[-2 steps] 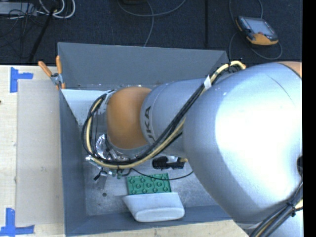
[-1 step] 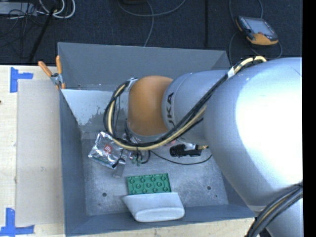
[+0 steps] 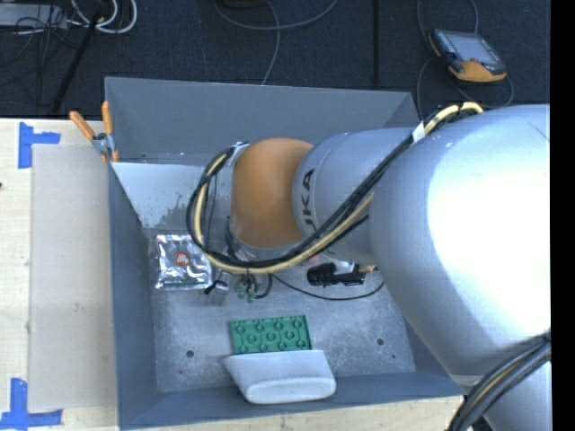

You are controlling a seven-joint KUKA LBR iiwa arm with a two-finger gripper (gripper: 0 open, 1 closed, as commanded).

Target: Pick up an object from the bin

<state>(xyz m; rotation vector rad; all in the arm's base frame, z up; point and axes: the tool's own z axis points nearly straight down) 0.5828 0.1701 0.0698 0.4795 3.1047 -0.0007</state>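
The gripper (image 3: 235, 285) is hanging beside 1 crinkled silver foil packet (image 3: 180, 260) near the bin's (image 3: 135, 330) left wall; its grip state cannot be told. Bare floor is showing left of 1 green studded plate (image 3: 269, 334).

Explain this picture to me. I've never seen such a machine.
One camera looks down into a grey metal bin. The big silver shape reaching in from the right is a robot arm; the orange dome covers its wrist, cables looped round it. Its claw hangs beneath, mostly hidden, so whether it holds anything cannot be told. On the floor lie a crinkled silver foil packet beside the claw, a small black object, a green studded plastic plate and a pale curved plastic piece at the front.
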